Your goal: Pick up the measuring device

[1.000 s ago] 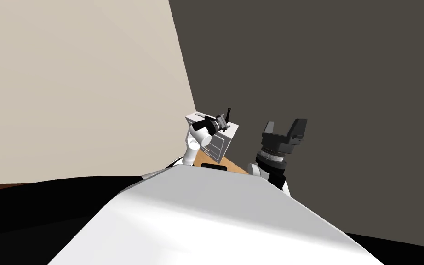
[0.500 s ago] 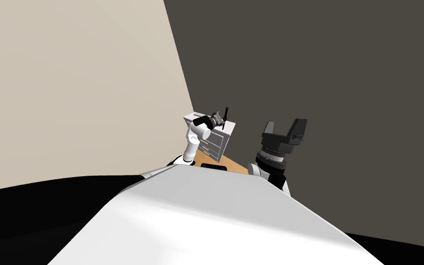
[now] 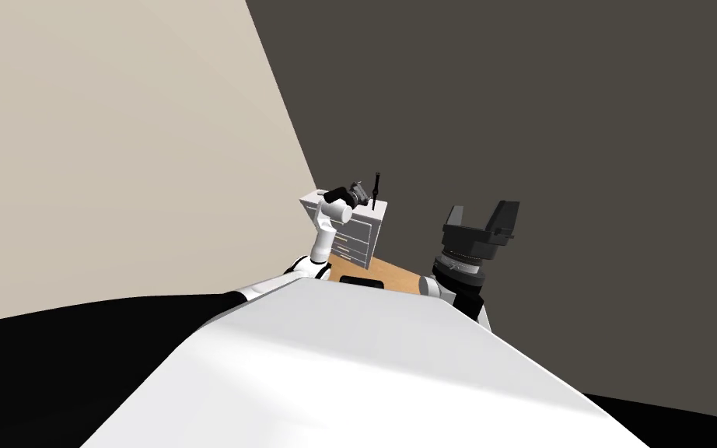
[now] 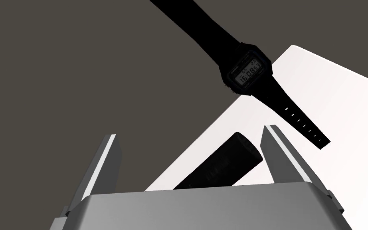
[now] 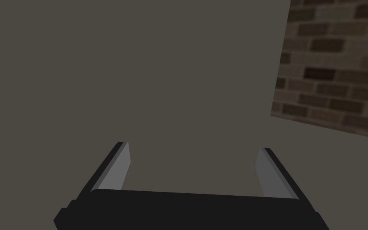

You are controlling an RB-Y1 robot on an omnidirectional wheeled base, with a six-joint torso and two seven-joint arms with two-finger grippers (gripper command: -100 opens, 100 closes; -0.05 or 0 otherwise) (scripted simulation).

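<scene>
The left end effector [image 4: 190, 133] is spread, a black tube [image 4: 219, 165] between its fingers. The watch [image 4: 246, 71] is further out, upper right of the frame, over the white drawer top [image 4: 339, 108], strap slanting upper left to lower right. The right end effector [image 5: 193, 149], spread too, is farther.

The only writing that can be read is on the black digital watch [image 4: 246, 70]. Its grey display shows large digits reading 16:08, followed by a smaller 53. A row of small characters runs along the display's edge beside those digits, but it is too small to make out. The same goes for a short line of light lettering on the case just outside the display. The black cylinder [image 4: 219, 165] near the watch's strap carries faint marks that cannot be read.
</scene>
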